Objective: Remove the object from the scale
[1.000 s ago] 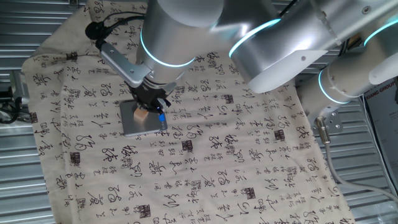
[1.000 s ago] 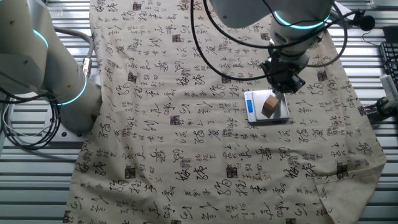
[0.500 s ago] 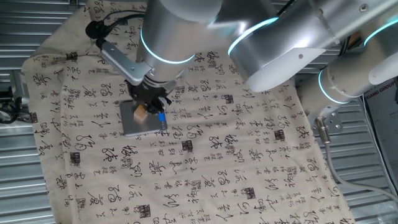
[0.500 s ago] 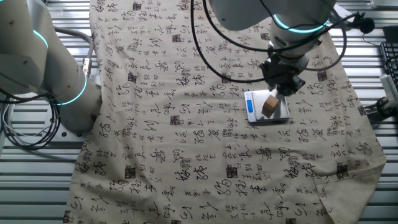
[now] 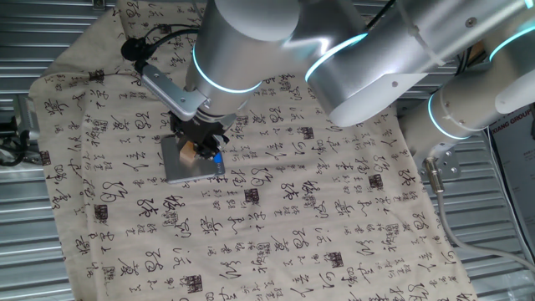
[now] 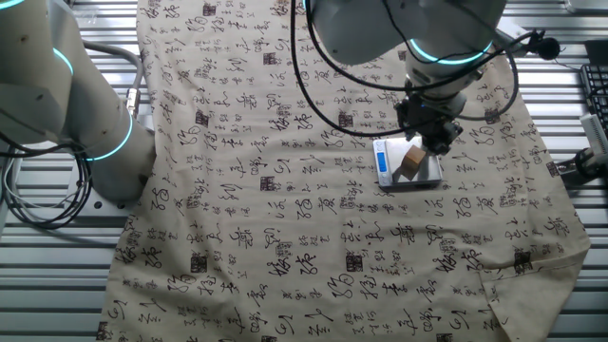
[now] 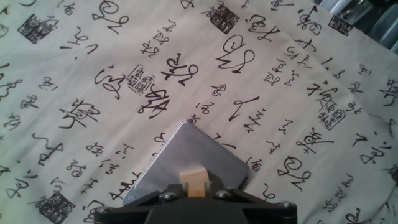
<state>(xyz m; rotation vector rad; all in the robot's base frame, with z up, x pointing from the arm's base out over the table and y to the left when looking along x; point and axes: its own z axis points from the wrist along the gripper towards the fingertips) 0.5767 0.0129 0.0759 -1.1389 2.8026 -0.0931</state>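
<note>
Your cloth (image 5: 276, 209) drapes the tabletop. The scale (image 7: 186, 163) sits at 6 o'clock in the hand view, its near corner cut off. The claw (image 7: 194, 194) is partly open above the cube (image 7: 193, 182), which rests on the scale; its fingertips are hidden.

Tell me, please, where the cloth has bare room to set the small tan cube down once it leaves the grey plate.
The beige cloth printed with black characters lies bare on every side of the flat grey square scale. The only crowded spot is the scale itself, where the black gripper hangs partly open above the small tan wooden cube.
</note>
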